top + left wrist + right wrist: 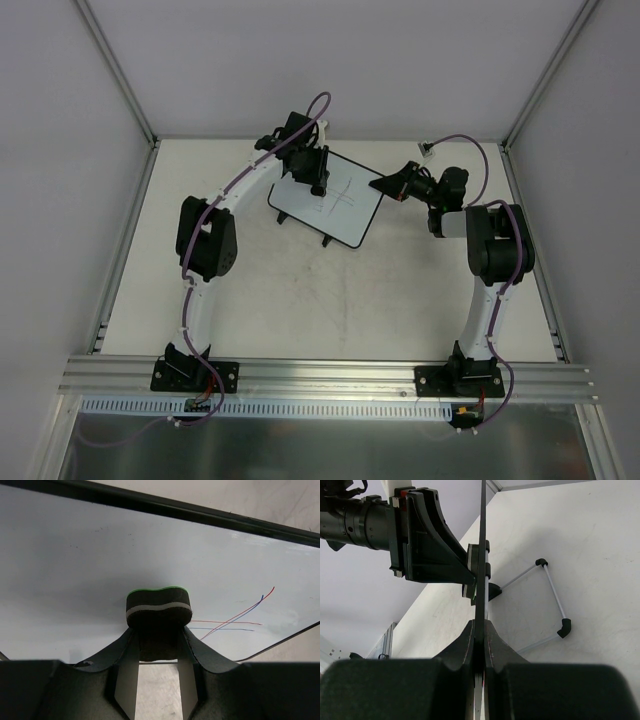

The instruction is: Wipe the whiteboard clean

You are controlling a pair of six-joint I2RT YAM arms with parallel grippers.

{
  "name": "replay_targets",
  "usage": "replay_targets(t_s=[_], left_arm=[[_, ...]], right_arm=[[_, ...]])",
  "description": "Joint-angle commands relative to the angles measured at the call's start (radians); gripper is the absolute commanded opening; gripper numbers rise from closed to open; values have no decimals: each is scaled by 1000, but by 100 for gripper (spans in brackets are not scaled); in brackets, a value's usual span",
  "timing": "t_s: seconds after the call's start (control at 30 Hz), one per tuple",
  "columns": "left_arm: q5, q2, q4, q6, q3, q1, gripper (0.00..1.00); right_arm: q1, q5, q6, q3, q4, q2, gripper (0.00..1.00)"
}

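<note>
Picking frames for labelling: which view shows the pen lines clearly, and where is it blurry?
Left wrist: pen lines crisp on the whiteboard, eraser softer; top external: lines faint, lighting even; right wrist: whiteboard edge-on, near fingers dark and blurred.

- White table (300, 300) fills the centre of the top view.
- Aluminium rail (330, 375) crosses the lower frame, with a shiny metal sheet (300, 445) below it.
- Grey walls (60, 150) and slanted metal posts (115, 65) stand at both sides.
</note>
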Motion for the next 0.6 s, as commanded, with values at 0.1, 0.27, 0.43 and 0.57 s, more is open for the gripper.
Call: replay_targets(t_s=[0.1, 0.27, 0.43, 0.57], left_arm=[[28, 24, 91, 5, -64, -11, 0], [25, -22, 135, -3, -182, -21, 0], [13, -108, 226, -18, -383, -32, 0], [21, -156, 302, -34, -515, -40, 0]], right_arm=[[33, -121, -16, 17, 159, -76, 0], [31, -121, -15, 18, 158, -76, 0], [29, -121, -12, 18, 159, -73, 0], [31, -121, -12, 21, 160, -71, 0]])
